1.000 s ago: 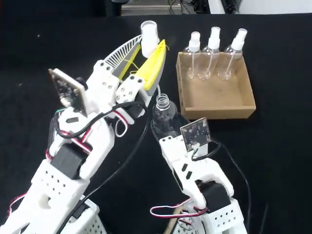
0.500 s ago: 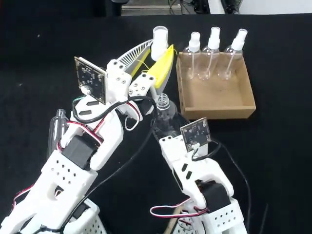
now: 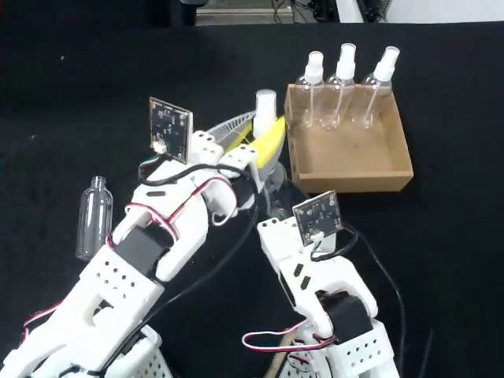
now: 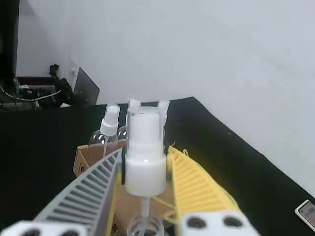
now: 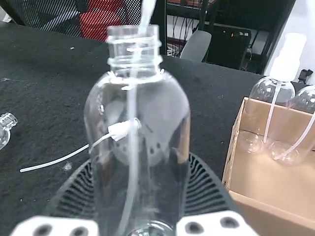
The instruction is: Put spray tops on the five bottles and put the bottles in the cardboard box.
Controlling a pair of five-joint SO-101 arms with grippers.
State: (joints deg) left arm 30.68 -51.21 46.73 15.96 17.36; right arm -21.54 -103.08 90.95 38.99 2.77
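My left gripper is shut on a white spray top, held upright between its grey and yellow fingers. The spray top hangs just above the open neck of a clear bottle, and its thin tube runs down inside that bottle. My right gripper is shut on this bottle and holds it upright beside the cardboard box. Three bottles with spray tops stand along the box's far wall. One bare bottle lies on the table at the left.
The table is covered in black cloth. A loose white tube with a small fitting lies on the cloth behind the held bottle. The near part of the box floor is bare. Both arms crowd the table's middle.
My left arm has come down and to the right, lowering the spray top so its tube entered the held bottle's neck. The bare bottle at the left came into sight. The right arm has stayed put.
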